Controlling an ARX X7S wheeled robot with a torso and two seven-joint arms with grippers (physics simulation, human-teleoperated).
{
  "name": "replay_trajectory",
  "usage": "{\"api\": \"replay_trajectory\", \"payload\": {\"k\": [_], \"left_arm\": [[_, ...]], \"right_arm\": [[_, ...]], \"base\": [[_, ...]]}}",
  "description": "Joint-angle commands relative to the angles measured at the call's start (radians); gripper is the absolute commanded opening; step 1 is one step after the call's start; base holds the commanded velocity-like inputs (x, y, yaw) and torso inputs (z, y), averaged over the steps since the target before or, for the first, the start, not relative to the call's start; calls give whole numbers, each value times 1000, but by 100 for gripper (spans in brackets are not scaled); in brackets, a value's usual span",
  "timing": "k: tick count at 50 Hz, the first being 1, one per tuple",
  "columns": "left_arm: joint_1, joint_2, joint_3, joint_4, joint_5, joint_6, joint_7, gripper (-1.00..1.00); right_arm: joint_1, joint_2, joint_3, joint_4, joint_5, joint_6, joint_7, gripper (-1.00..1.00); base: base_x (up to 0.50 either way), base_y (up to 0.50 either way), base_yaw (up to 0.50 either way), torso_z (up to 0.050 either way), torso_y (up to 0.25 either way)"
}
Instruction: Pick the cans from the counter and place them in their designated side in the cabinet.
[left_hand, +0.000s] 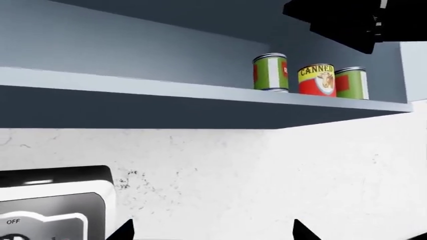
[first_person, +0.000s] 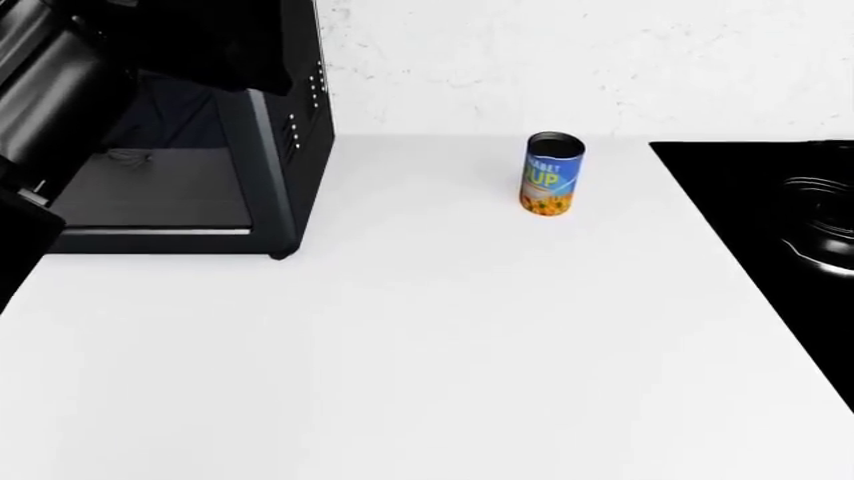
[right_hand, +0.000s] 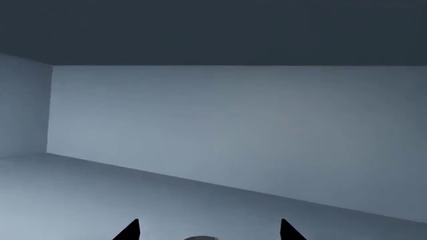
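Note:
A blue-and-yellow can (first_person: 551, 175) stands upright on the white counter (first_person: 441, 350), near the back. In the left wrist view, three cans stand on the cabinet shelf (left_hand: 200, 90) towards one end: a green one (left_hand: 270, 72), a red-and-yellow one (left_hand: 317, 80) and another green one (left_hand: 351, 83). My left gripper (left_hand: 212, 232) is open and empty, below the shelf and facing the wall. My right gripper (right_hand: 208, 231) is open inside the cabinet. A pale rounded edge (right_hand: 200, 238) shows between its fingertips; I cannot tell what it is.
A black open-fronted appliance (first_person: 200, 150) stands on the counter's left. The glossy black hob (first_person: 787, 230) is at the right. Part of my right arm (left_hand: 347, 22) hangs above the shelved cans. A dark grey and silver appliance marked OFF (left_hand: 47, 210) is low in front of the wall.

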Motion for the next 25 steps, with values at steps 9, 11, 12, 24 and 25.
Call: {"api": "replay_trajectory", "payload": {"k": [9, 11, 12, 24, 25], "left_arm": [[-12, 1, 12, -6, 1, 2, 0, 100], [-12, 1, 14, -7, 3, 3, 2, 100], [-11, 1, 15, -7, 5, 3, 3, 100], [-4, -2, 14, -1, 4, 10, 1, 100], [-3, -3, 14, -1, 4, 10, 1, 100]], "right_arm": [[1, 0, 0, 0, 0, 0, 0, 100], [1, 0, 0, 0, 0, 0, 0, 100], [1, 0, 0, 0, 0, 0, 0, 100], [1, 0, 0, 0, 0, 0, 0, 100], [1, 0, 0, 0, 0, 0, 0, 100]], "base": [[-132, 0, 0, 0, 0], [-131, 0, 0, 0, 0], [-133, 0, 0, 0, 0], [-132, 0, 0, 0, 0], [-160, 0, 0, 0, 0]]}}
